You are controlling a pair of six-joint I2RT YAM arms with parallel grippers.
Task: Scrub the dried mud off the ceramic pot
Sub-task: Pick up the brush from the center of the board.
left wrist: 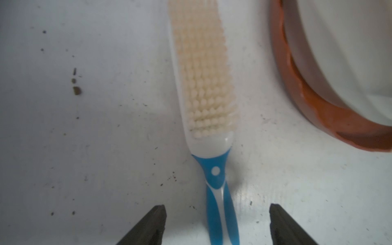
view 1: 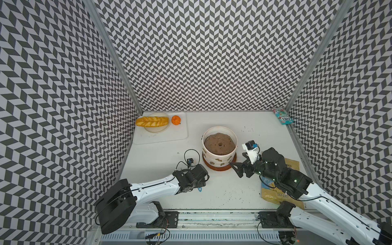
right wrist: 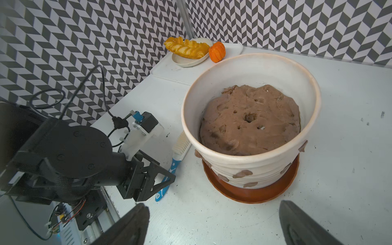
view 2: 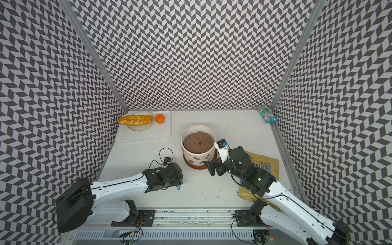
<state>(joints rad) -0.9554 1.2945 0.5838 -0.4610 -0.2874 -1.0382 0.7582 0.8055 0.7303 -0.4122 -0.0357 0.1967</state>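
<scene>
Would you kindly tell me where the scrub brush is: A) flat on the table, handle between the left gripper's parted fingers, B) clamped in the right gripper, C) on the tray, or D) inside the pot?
A: the brush lies on the table, its blue handle between the left gripper's parted jaws.

Soft, even light with faint shadows. The left wrist view is blurry, the saucer (left wrist: pixel 318 113) smeared; top views bow outward.

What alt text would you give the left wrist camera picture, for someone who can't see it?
A blue-and-white scrub brush lies bristles-up on a dirt-speckled white table, its handle between the open jaws of the left gripper. Beside it stands the ceramic pot on an orange-brown saucer.
</scene>
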